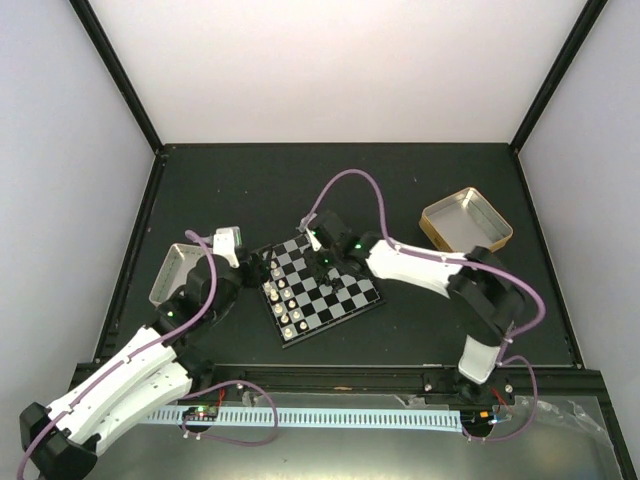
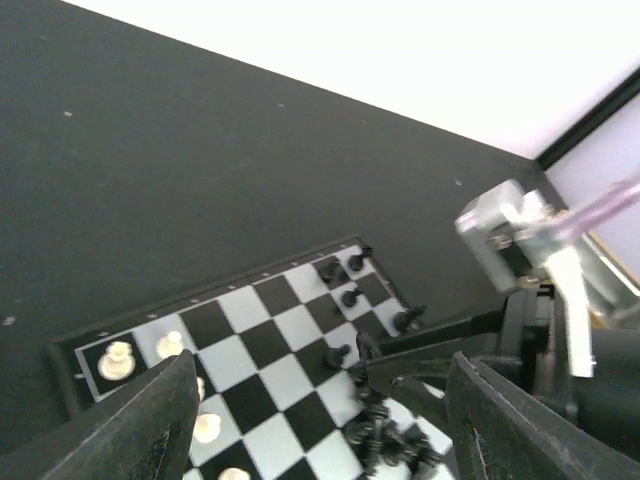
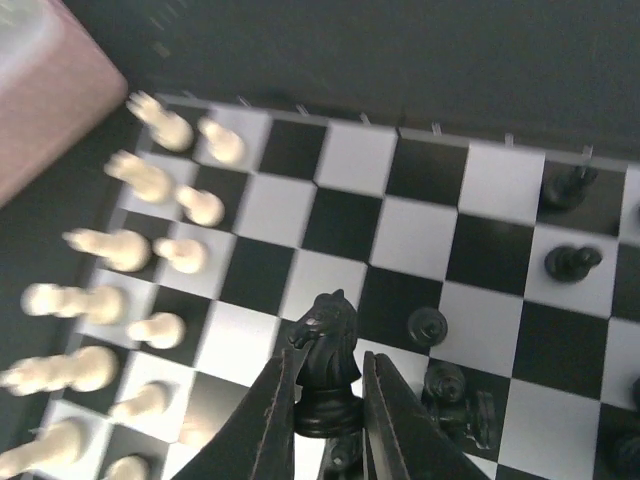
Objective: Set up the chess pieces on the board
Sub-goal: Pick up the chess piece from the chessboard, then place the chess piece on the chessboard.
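Note:
The board [image 1: 335, 323] lies tilted at the table's middle. My right gripper [image 3: 328, 358] is shut on a black knight [image 3: 326, 345] and holds it upright above the board's middle squares; it also shows in the top view [image 1: 322, 263]. Cream-white pieces [image 3: 150, 250] stand in two rows along the board's left side. Three black pieces stand on the far side, one of them a pawn [image 3: 427, 325]. A heap of fallen black pieces [image 2: 392, 440] lies under the right gripper. My left gripper [image 2: 322, 365] is open and empty, low over the board's white-piece side [image 1: 256, 268].
A gold tin [image 1: 466, 222] sits at the back right of the dark table. A silver-pink tray [image 1: 178, 272] lies left of the board beside the left arm; its corner shows in the right wrist view [image 3: 50, 90]. Pale walls ring the table.

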You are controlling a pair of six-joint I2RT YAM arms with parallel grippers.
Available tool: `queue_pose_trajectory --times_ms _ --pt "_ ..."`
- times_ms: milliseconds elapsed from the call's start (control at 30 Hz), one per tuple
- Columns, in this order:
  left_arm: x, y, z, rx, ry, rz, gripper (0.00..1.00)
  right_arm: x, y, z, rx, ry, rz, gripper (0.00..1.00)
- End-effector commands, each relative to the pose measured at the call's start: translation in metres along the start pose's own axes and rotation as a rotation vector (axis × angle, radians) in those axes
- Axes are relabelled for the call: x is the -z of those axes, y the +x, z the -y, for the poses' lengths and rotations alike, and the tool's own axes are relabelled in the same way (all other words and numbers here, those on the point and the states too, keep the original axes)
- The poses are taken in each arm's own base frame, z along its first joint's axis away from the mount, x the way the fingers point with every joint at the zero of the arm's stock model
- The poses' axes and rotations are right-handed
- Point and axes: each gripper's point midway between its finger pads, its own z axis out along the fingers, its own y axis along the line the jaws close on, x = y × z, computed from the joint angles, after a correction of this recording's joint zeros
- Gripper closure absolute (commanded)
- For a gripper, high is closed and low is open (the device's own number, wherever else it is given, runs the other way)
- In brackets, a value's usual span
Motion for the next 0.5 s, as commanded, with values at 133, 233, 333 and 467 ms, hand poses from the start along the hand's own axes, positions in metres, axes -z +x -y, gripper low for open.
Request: queue_pose_trajectory --times_ms 133,233,333,467 --pt "0.009 -0.016 0.063 0.285 0.301 -0.100 0.24 0.092 -0.061 -0.043 0.148 -0.244 0.503 0.89" --pt "0.009 -0.013 0.080 0.366 0.404 -0.129 0.21 0.119 -0.058 -0.050 0.188 -0.307 0.619 0.89" --pt "0.011 -0.016 0.094 0.391 0.494 -0.138 0.20 0.138 -0.055 -0.053 0.224 -0.328 0.689 0.89" --pt "0.018 -0.017 0.117 0.415 0.612 -0.200 0.20 0.153 -0.050 -0.056 0.272 -0.339 0.738 0.89"
